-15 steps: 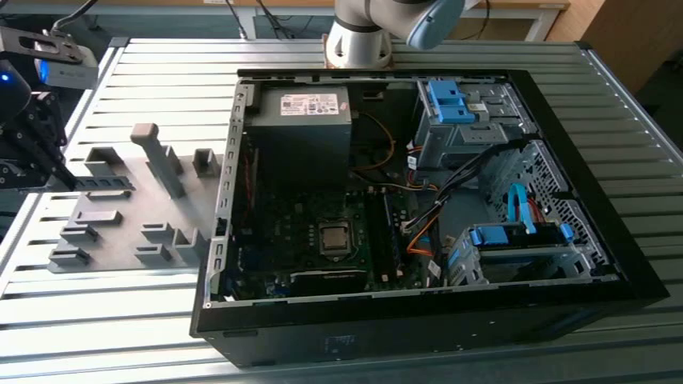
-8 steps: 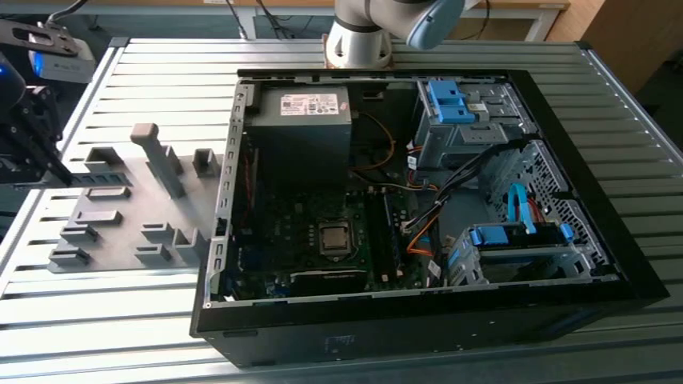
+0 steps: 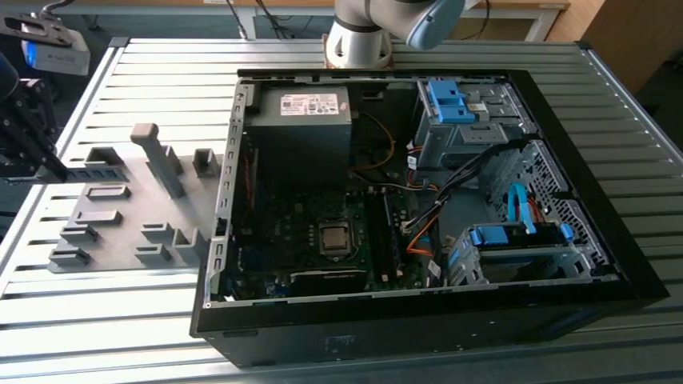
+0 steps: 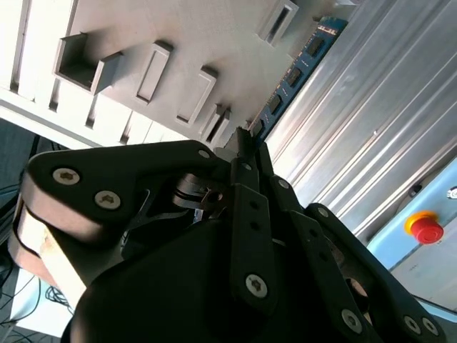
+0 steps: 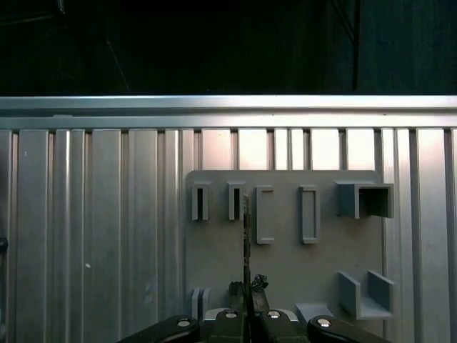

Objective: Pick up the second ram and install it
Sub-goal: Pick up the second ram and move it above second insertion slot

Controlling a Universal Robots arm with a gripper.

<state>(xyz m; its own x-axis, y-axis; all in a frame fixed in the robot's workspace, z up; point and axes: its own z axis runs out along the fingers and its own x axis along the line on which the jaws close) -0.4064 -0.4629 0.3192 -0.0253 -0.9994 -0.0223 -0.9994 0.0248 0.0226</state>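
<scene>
My gripper (image 5: pixel 247 286) is shut on the second ram (image 5: pixel 246 236), which shows here edge-on as a thin dark strip reaching out from the fingertips over the grey fixture plate (image 5: pixel 285 264). In the second wrist view the second ram (image 4: pixel 293 75) shows its dark blue-green face with black chips, running away from the gripper (image 4: pixel 246 143) along the plate's edge. I cannot tell whether its far end touches the plate. In the exterior view the gripper (image 3: pixel 37 160) hangs at the far left, over the fixture plate (image 3: pixel 117 216).
An open computer case (image 3: pixel 597 264) lies on the slatted metal table (image 3: pixel 139 80) at the exterior view's right, with its motherboard (image 3: pixel 309 232), processor socket (image 3: pixel 333 238), power supply (image 3: pixel 304 112) and blue drive brackets. Grey upright blocks (image 3: pixel 160 160) stand on the plate. A red stop button (image 4: pixel 426 227) sits off the table.
</scene>
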